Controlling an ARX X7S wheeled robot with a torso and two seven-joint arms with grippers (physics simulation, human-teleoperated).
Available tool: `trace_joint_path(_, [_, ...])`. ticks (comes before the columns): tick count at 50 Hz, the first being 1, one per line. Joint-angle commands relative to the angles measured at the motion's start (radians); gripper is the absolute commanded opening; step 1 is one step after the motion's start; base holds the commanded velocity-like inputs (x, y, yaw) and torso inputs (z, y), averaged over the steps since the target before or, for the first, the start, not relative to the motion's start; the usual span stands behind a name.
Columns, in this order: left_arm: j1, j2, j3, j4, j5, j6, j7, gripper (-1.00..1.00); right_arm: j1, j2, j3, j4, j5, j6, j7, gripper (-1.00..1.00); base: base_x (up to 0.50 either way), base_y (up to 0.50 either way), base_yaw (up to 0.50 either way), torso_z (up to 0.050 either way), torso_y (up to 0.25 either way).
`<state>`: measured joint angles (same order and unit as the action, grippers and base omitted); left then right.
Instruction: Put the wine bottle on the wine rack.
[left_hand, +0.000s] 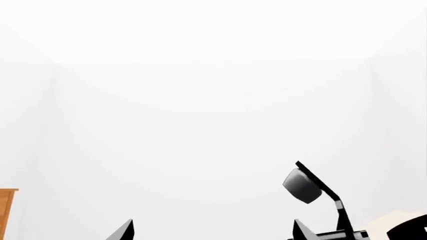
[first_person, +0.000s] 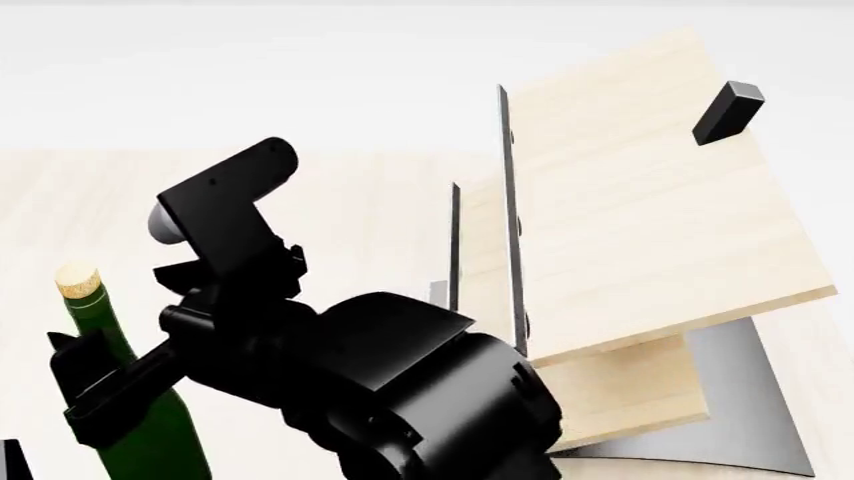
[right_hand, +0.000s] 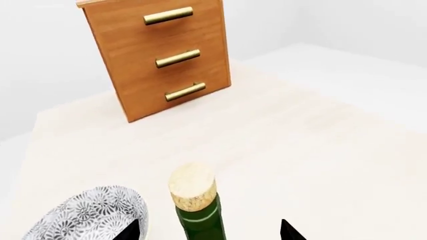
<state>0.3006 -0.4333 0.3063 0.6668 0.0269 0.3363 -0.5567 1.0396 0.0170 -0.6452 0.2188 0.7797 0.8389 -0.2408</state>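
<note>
The wine bottle (right_hand: 197, 210) stands upright on the pale wood table, dark green with a tan cork (right_hand: 192, 186). My right gripper (right_hand: 210, 232) is open, and its two dark fingertips straddle the bottle's neck with a gap on each side. In the head view the wine bottle (first_person: 134, 400) is at the lower left, with one black finger (first_person: 104, 382) beside it and the right arm covering much of it. The wine rack (first_person: 627, 230), two slanted light boards on a grey base with a black peg (first_person: 727, 112), stands to the right. My left gripper (left_hand: 212, 232) is open and empty, facing a white wall.
A brown drawer cabinet (right_hand: 160, 55) with brass handles stands at the left side of the table. A grey patterned bowl (right_hand: 87, 215) sits close beside the bottle. The right arm's camera mount (left_hand: 303, 185) shows in the left wrist view.
</note>
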Motion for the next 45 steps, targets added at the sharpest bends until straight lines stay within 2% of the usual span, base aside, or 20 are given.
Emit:
trace_joint_path(1, [0.001,-0.003,0.002,0.001,0.0,0.004,-0.002,1.0,0.047,-0.011,-0.097,0.127,0.058,-0.137,0.008,1.0,0.0,0.0,0.0,0.0,0.0])
trace_joint_path(8, [0.002,-0.004,0.005,0.0,0.001,0.007,-0.003,1.0,0.061,-0.011,-0.152,0.161,0.098,-0.202,0.024,1.0,0.0,0.0,0.0,0.0,0.0])
trace_joint_path(15, [0.001,-0.007,0.003,0.006,-0.002,0.003,-0.006,1.0,0.09,-0.016,-0.313,0.297,0.157,-0.384,0.051,1.0,0.0,0.0,0.0,0.0,0.0])
trace_joint_path(21, [0.002,-0.009,0.001,0.01,-0.003,0.002,-0.008,1.0,0.107,-0.015,-0.395,0.329,0.227,-0.457,0.075,1.0,0.0,0.0,0.0,0.0,0.0])
trace_joint_path(45, [0.002,-0.014,0.002,0.012,-0.007,0.002,-0.014,1.0,0.124,-0.009,-0.487,0.308,0.341,-0.533,0.108,1.0,0.0,0.0,0.0,0.0,0.0])
